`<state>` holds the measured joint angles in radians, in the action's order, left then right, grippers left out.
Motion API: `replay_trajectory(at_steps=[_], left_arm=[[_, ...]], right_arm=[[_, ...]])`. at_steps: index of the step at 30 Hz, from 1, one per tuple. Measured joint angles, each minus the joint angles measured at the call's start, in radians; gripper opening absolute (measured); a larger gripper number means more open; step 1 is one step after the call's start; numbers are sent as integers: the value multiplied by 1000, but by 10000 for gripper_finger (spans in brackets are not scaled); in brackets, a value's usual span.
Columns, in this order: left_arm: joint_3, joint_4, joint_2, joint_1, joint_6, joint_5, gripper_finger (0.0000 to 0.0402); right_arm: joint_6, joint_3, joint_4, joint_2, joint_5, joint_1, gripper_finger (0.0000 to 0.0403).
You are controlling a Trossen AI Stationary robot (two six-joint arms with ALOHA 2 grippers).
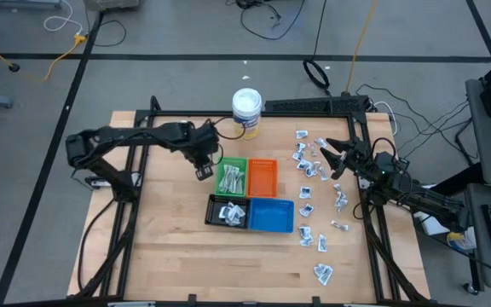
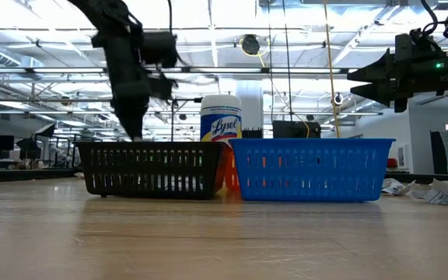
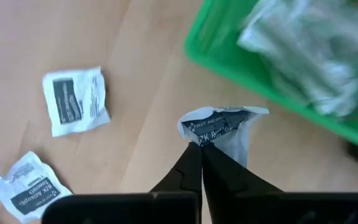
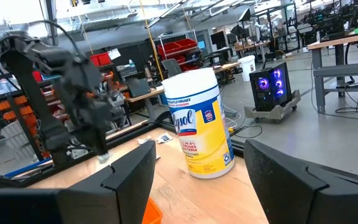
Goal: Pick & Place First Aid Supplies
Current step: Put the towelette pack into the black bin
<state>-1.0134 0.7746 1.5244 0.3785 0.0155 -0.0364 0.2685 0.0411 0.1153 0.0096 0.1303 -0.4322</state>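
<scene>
My left gripper [image 1: 203, 170] hangs just left of the green tray [image 1: 231, 176] and is shut on a small white-grey packet with dark print [image 3: 219, 127]. Two more packets [image 3: 74, 99] [image 3: 27, 193] lie flat on the wood below it. The green tray holds several packets [image 3: 309, 56]. My right gripper [image 1: 326, 158] is open and empty. It hovers over several packets scattered on the table's right side [image 1: 314, 166]. In the low view it is raised well above the table [image 2: 364, 82]. My left gripper pinches the crumpled packet by its near edge [image 3: 204, 138] between its two fingertips [image 3: 191, 158]. The fingers come from above, pointing down. The packet sticks out past the fingertips, beside the green tray's rim.
An orange tray [image 1: 262, 176] stands right of the green one. A black tray [image 1: 228, 211] with packets and a blue tray [image 1: 271, 216] stand nearer the front. A white-lidded yellow-labelled tub [image 1: 246, 111] stands at the far edge. More packets lie toward the front right [image 1: 322, 273].
</scene>
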Motion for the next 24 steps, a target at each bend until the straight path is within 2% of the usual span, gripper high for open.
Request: replay_trajectory(at_steps=[3,12,18,24], left_arm=[[26,-25,-79,-42,35,21,3],[231,-132,-274,-192,163,35,1],[256,-187,-290,-309,218,41,1],[237,-192,-246,-459,299,89,0]], right_arm=[[0,0,0,0,0,0,242],[0,0,0,0,0,0,242],[0,0,0,0,0,0,242],[0,0,0,0,0,0,242]])
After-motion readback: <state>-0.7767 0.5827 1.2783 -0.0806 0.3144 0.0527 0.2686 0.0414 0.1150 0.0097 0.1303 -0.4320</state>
